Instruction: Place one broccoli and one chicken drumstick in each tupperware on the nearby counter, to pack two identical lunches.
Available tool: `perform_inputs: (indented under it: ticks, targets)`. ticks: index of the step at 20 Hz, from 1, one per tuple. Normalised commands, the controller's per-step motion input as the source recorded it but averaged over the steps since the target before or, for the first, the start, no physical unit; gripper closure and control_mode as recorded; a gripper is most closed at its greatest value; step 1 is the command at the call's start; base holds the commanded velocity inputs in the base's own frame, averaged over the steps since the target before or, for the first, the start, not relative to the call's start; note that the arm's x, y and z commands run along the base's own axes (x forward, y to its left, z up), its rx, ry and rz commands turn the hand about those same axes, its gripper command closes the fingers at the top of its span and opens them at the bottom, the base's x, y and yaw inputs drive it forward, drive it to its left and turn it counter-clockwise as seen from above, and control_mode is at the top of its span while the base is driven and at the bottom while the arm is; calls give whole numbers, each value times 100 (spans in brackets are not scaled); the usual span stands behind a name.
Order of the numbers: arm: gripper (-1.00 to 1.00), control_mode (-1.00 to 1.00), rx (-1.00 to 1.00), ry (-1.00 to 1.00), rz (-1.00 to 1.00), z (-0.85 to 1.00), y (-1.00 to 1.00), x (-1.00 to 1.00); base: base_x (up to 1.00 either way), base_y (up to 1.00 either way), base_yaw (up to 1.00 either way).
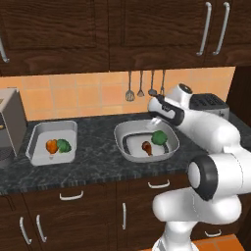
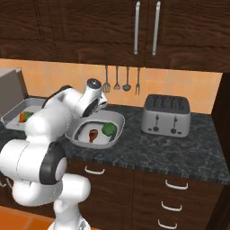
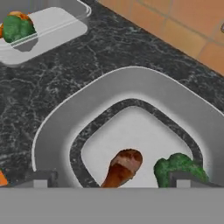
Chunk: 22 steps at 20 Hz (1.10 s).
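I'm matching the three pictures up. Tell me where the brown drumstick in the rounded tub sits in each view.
Left base view: brown drumstick right of centre, left of its broccoli.
Right base view: left of centre.
Hand view: bottom centre.
Shared landmark: the rounded tub holding it.

rounded tub [image 2: 117, 120]: sits on the dark counter [image 2: 179, 150], just past my wrist
inside it: brown drumstick [image 2: 93, 134] on the left, green broccoli [image 2: 108, 129] right next to it
square tub [image 2: 11, 112]: far left, partly behind my arm, with a bit of orange and green inside
toaster [image 2: 165, 115]: right of the rounded tub
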Motion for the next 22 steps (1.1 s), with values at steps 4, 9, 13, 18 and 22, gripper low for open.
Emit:
perform_inputs:
  ticks: [4,9,13,18,22]
  targets:
    - [-100,-100,21,-4,-2,45,13,-84,0,0,0]
    - [-100,-100,8,1,0,85,15,-42,0,0,0]
    - [-100,-100,0,13,0,100,26,-25,0,0,0]
    - [-100,-100,-21,12,0,73,23,-90,0,0,0]
    - [-100,-100,-12,1,0,16,27,-100,0,0,0]
